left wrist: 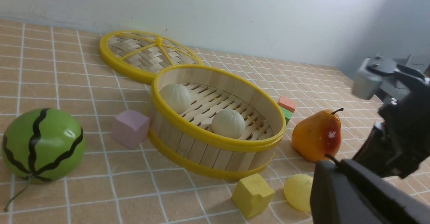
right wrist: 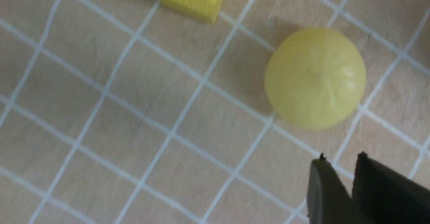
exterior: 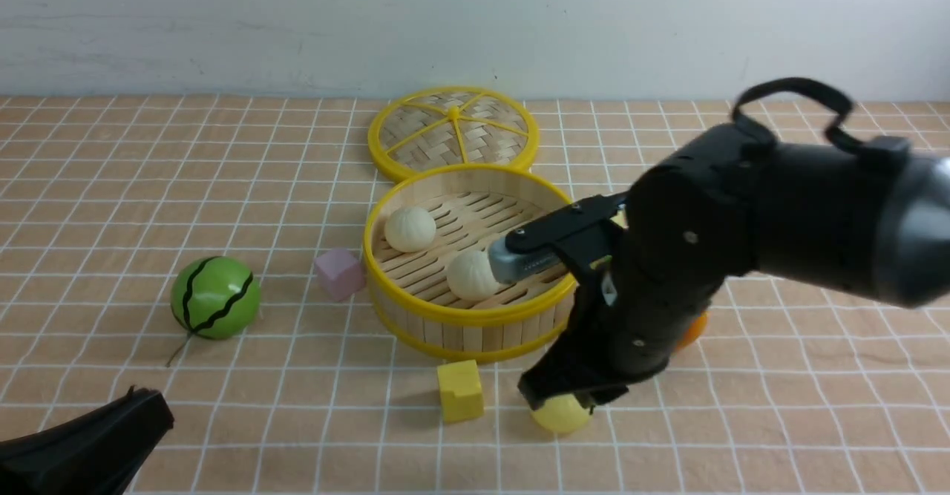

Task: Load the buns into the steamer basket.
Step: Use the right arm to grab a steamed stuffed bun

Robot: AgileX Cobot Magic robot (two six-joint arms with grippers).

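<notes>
The steamer basket [exterior: 445, 332] [left wrist: 201, 150] stands mid-table with two off-white buns on its slats, one at the back left [exterior: 409, 228] [left wrist: 175, 97] and one nearer the front [exterior: 470, 275] [left wrist: 228, 123]. A pale yellow bun [exterior: 560, 415] [left wrist: 298, 192] [right wrist: 315, 78] lies on the table in front of the basket, to its right. My right gripper [exterior: 568, 397] [right wrist: 341, 158] hangs just above that bun, slightly open with nothing between its tips; the bun sits just beyond them. My left gripper [exterior: 152, 410] [left wrist: 320, 170] rests shut and empty at the near left.
The flat woven lid [exterior: 453, 131] lies behind the basket. A green melon ball [exterior: 215, 297] and a pink cube [exterior: 339, 273] sit on its left, a yellow cube [exterior: 460, 389] in front. An orange pear [left wrist: 315, 135] and red [left wrist: 286, 103] and green cubes lie on its right.
</notes>
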